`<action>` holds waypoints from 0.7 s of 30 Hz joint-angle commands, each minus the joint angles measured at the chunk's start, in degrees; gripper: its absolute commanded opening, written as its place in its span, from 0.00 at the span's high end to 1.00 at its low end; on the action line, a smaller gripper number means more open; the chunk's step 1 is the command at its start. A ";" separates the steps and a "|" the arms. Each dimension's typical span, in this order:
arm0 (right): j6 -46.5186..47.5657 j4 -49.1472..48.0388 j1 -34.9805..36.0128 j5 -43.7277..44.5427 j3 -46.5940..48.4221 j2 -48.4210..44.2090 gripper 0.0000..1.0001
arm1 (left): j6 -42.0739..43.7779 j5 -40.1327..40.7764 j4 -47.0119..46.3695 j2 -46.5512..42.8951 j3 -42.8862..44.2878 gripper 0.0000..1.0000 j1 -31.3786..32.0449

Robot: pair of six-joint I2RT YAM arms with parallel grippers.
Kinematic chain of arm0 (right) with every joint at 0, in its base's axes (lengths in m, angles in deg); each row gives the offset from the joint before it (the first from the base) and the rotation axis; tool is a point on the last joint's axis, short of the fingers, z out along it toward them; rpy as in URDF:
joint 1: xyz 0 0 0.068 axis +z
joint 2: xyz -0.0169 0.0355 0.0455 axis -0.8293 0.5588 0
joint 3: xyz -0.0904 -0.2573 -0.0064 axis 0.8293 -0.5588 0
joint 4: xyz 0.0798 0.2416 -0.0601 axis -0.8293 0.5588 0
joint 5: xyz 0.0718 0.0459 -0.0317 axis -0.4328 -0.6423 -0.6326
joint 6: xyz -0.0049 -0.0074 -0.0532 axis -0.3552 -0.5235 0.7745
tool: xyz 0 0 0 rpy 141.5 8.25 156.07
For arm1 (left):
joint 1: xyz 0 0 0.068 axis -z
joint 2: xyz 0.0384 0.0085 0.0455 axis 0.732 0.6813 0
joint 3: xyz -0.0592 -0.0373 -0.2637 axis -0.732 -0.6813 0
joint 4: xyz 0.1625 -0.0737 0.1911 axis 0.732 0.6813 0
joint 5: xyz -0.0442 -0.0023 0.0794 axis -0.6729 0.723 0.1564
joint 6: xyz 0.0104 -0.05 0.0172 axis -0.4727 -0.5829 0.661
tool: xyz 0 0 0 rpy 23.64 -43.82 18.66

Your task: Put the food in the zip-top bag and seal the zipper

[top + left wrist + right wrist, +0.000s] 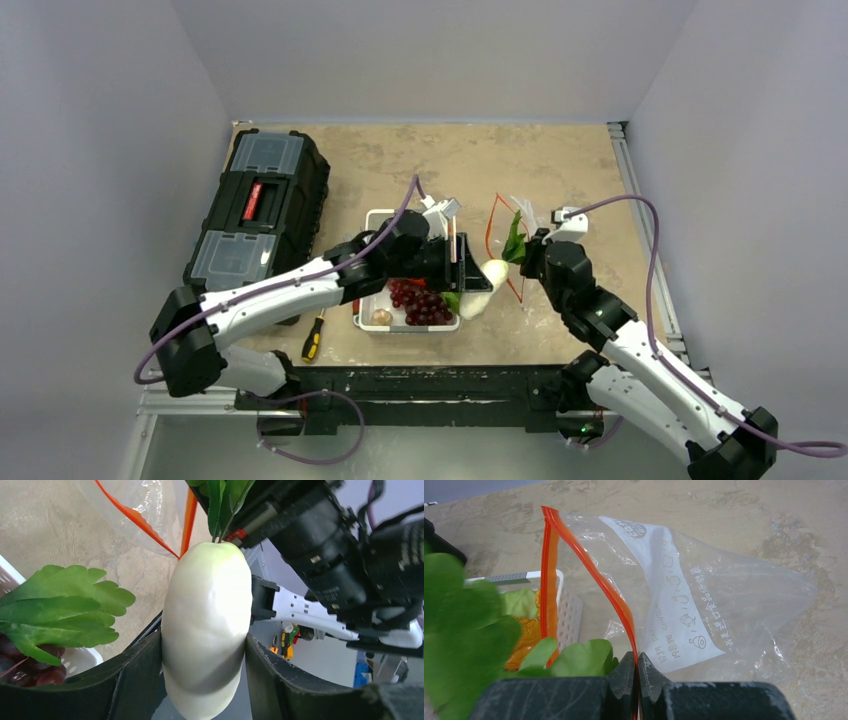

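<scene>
Now my left gripper (205,672) squeezes the white radish (207,595) around its fat end, its long body pointing straight ahead at the zip-top bag (704,595), whose mouth my right gripper (637,680) pinches open by the zipper (596,575).

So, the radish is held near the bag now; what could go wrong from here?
1. The right tool pinches the zipper at one spot only, so the bag mouth looks narrow; the thick radish may catch on it.
2. The left tool grips the smooth radish near one end; it might slip or tilt.
3. The leaves sit close against the right arm; they may collide.
</scene>
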 commanded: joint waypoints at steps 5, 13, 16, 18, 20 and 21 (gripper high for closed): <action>-0.17 -2.07 -0.20 -0.54 -0.52 -2.32 1.00 | -14.13 -6.62 -2.81 10.36 6.64 1.00 -3.55; 0.54 -2.49 -0.24 -1.09 -0.72 -2.95 1.00 | -19.72 -6.13 -5.94 15.66 9.25 1.00 -5.42; 0.79 -2.90 -0.25 -2.14 -0.74 -2.74 1.00 | -19.16 -3.36 -1.22 17.49 12.42 1.00 -5.53; 0.91 -2.99 -0.20 -2.66 -0.76 -2.79 1.00 | -19.43 -2.30 -1.13 18.91 13.80 1.00 -5.53; 1.07 -3.14 -0.20 -3.40 -0.89 -2.97 1.00 | -20.14 -1.41 -2.03 20.13 14.77 1.00 -5.60; 1.08 -3.36 -0.20 -3.84 -1.03 -3.07 1.00 | -20.13 -0.69 -2.12 20.86 15.43 1.00 -5.60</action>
